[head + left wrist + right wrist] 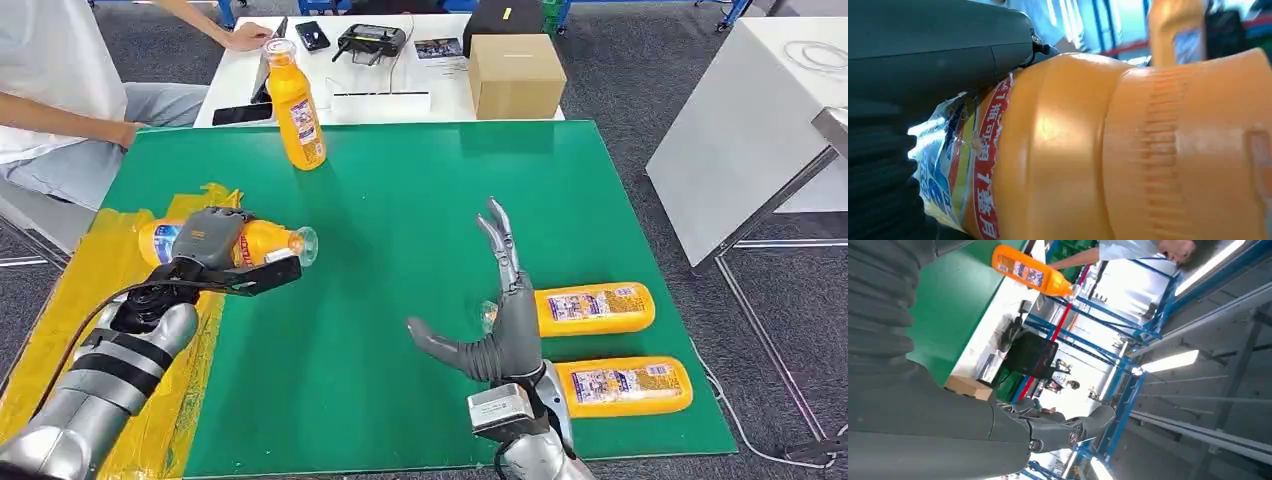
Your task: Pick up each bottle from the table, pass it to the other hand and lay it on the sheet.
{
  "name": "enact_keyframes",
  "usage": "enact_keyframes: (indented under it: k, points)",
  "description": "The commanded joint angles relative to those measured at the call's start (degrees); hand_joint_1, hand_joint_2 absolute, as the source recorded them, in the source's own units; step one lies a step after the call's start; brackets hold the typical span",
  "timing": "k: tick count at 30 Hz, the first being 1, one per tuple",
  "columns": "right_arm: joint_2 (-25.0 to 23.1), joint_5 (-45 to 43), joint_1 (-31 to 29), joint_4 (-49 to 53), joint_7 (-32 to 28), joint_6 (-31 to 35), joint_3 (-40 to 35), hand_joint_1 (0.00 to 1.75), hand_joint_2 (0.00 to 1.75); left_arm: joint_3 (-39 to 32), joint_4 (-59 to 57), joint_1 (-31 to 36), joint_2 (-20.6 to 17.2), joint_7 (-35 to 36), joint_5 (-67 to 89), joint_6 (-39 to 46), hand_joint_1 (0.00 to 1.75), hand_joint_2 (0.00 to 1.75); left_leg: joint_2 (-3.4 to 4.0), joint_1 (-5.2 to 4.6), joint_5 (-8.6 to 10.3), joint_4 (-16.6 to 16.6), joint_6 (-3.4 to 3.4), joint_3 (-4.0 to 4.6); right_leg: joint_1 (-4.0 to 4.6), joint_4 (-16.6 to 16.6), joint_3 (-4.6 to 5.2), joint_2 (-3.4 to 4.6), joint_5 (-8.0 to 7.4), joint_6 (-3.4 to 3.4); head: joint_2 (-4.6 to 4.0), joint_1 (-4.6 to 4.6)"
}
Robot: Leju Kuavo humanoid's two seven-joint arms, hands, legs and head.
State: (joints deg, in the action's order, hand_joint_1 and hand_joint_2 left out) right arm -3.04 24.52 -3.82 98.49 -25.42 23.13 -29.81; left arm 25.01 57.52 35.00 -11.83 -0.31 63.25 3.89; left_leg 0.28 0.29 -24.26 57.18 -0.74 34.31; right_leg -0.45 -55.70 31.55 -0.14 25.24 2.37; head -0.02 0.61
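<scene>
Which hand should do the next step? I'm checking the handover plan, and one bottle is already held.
Left. The left hand already holds a bottle lying sideways at the edge of the yellow sheet, so it can lay it there. The right hand is open, beside the two bottles lying on the mat.

One bottle [296, 105] stands upright at the far left of the surface [400, 250]. The left hand [215, 250] holds a second bottle [262, 243] on its side at the sheet's [80, 300] right edge. Two bottles [590, 308] [625, 386] lie side by side at near right, just right of the right hand [500, 320]. A box [515, 75] sits on the table behind.
</scene>
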Motion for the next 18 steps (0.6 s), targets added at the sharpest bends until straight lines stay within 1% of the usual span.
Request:
enact_keyframes:
  k: [1, 2, 3, 5, 6, 7, 9, 11, 12, 13, 15, 17, 18]
  points:
    - [0.5, -0.6, -3.7, -2.3, 0.4, -0.3, -0.9, 0.0, 1.75, 3.9, -25.1, 10.3, 2.2, 0.7, 1.0, 1.7, 1.75, 1.75, -0.06, 0.06, -0.02, 0.0, 0.02, -0.18, 0.06, 0.0, -0.22, -0.04, 0.02, -0.05, 0.0, 0.0]
    - [0.5, -0.6, -3.7, -2.3, 0.4, -0.3, -0.9, 0.0, 1.75, 3.9, -25.1, 10.3, 2.2, 0.7, 1.0, 1.7, 1.75, 1.75, -0.03, 0.09, -0.07, 0.0, 0.03, -0.28, 0.09, 0.1, -0.32, -0.01, 0.05, -0.07, 0.0, 0.0]
    - [0.5, -0.6, -3.7, -2.3, 0.4, -0.3, -0.9, 0.0, 1.75, 3.9, -25.1, 10.3, 2.2, 0.7, 1.0, 1.7, 1.75, 1.75, 0.03, 0.04, -0.02, 0.0, 0.01, -0.11, 0.04, 0.0, -0.14, -0.03, 0.03, -0.03, 0.0, 0.0]
    - [0.7, -0.5, -3.6, -2.3, 0.5, -0.4, -0.9, 0.0, 1.75, 4.0, -25.3, 10.5, 2.3, 1.1, 1.2, 1.5, 1.75, 1.75, 0.02, 0.04, -0.05, 0.0, 0.01, -0.14, 0.04, 0.0, -0.18, -0.05, 0.05, -0.04, 0.0, 0.0]
    - [0.8, -0.5, -3.8, -2.5, 0.6, -0.6, -1.1, 0.0, 1.75, 3.9, -26.3, 10.7, 2.3, 2.1, 1.5, 1.0, 1.75, 1.75, 0.02, 0.04, -0.03, 0.0, 0.0, -0.08, 0.04, 0.0, -0.13, -0.05, 0.04, -0.03, 0.0, 0.0]
    - [0.7, -0.5, -4.0, -2.6, 0.7, -0.7, -1.3, 0.0, 1.75, 3.7, -27.3, 11.0, 2.2, 2.4, 1.6, 0.6, 1.75, 1.75, -0.03, 0.09, -0.09, 0.0, 0.01, -0.18, 0.09, 0.0, -0.27, -0.08, 0.09, -0.04, 0.0, -0.02]
    - [0.7, -0.7, -4.4, -3.2, 0.8, -0.7, -1.6, 0.0, 1.75, 3.0, -30.5, 11.7, 2.0, 2.8, 1.9, 0.4, 1.75, 1.75, 0.09, 0.04, -0.05, 0.0, 0.01, -0.1, 0.03, 0.0, -0.14, 0.03, 0.03, -0.03, 0.0, 0.0]
    - [0.6, -0.7, -4.5, -3.5, 0.9, -0.7, -1.7, 0.0, 1.75, 2.7, -31.9, 12.0, 1.7, 2.7, 1.9, -0.1, 1.75, 1.75, 0.11, 0.07, -0.08, 0.0, 0.02, -0.18, 0.07, 0.0, -0.23, 0.06, 0.04, -0.06, 0.0, -0.02]
    - [0.6, -0.8, -4.6, -3.8, 0.9, -0.6, -1.7, 0.0, 1.75, 2.5, -32.6, 12.0, 1.7, 2.9, 1.8, -0.2, 1.75, 1.75, 0.1, 0.05, -0.03, 0.0, 0.02, -0.08, 0.05, 0.0, -0.13, 0.04, 0.01, -0.04, 0.0, 0.0]
    - [0.6, -0.8, -4.6, -3.9, 0.9, -0.6, -1.7, 0.0, 1.75, 2.5, -33.0, 11.9, 1.7, 3.0, 1.9, -0.3, 1.75, 1.75, 0.13, 0.08, -0.08, 0.0, 0.04, -0.19, 0.08, 0.0, -0.24, 0.08, 0.04, -0.07, 0.0, 0.0]
    - [0.6, -0.8, -4.6, -3.9, 0.9, -0.6, -1.7, 0.0, 1.75, 2.5, -33.0, 11.9, 1.7, 3.0, 1.9, -0.3, 1.75, 1.75, 0.08, 0.04, -0.03, 0.0, 0.02, -0.08, 0.04, 0.0, -0.13, 0.03, 0.02, -0.04, 0.0, 0.0]
    - [0.6, -0.8, -4.6, -3.9, 0.9, -0.6, -1.7, 0.0, 1.75, 2.5, -33.0, 11.9, 1.7, 3.0, 1.9, -0.3, 1.75, 1.75, 0.07, 0.11, -0.11, 0.0, 0.05, -0.26, 0.11, 0.0, -0.33, 0.04, 0.08, -0.09, 0.0, 0.0]
    - [0.6, -0.8, -4.6, -3.9, 0.9, -0.6, -1.7, 0.0, 1.75, 2.5, -33.0, 11.9, 1.7, 3.0, 1.9, -0.3, 1.75, 1.75, 0.08, 0.06, -0.04, 0.0, 0.02, -0.06, 0.07, 0.0, -0.12, 0.03, 0.02, -0.04, 0.0, 0.0]
